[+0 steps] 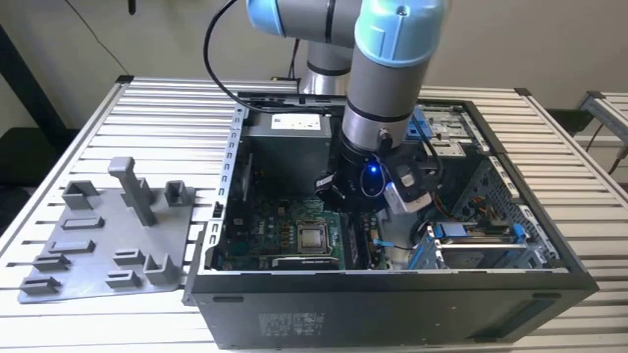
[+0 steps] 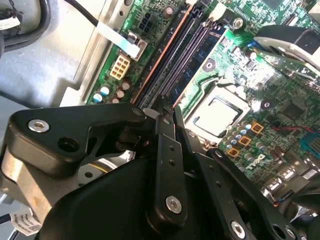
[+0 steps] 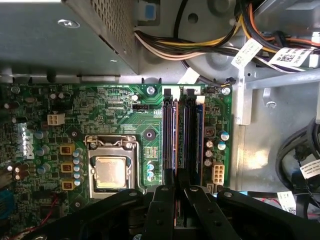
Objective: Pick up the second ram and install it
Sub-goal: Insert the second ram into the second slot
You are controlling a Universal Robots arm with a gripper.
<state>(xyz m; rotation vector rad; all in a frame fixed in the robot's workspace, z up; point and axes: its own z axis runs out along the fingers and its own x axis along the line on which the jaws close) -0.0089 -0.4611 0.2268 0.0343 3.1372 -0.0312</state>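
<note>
Exterior view first: I see the arm [image 1: 387, 81] reaching down into the open computer case [image 1: 393, 294], which lies on a slatted white table [image 1: 147, 118]. My gripper [image 1: 358, 220] hangs low over the green motherboard [image 1: 284, 235], just beside the processor socket [image 1: 312, 237], toward the exterior view's right of it. A grey plastic fixture tray [image 1: 108, 235] sits on the table at the exterior view's left, close beside the case. Blue drive clips [image 1: 471, 232] show inside the case at the exterior view's right. Second wrist view next: I look along the black linkage of the gripper [image 2: 167, 112], whose fingers [image 2: 165, 145] meet over the end of the long memory slots [image 2: 175, 55]. A thin copper-edged stick, the second ram [image 2: 161, 57], stands on edge in the slot bank, running away from the fingertips. The jaws look drawn together around its near end, though I cannot tell for sure whether they press it. First wrist view last: the gripper [image 3: 179, 192] sits right at the near end of the slots [image 3: 190, 140], and the second ram [image 3: 174, 140] shows as a narrow brownish strip upright between two black slots, beside the processor socket [image 3: 111, 170]. A bundle of coloured cables [image 3: 210, 42] runs past the far end of the board, and the metal power supply box [image 3: 60, 35] lies alongside.
</note>
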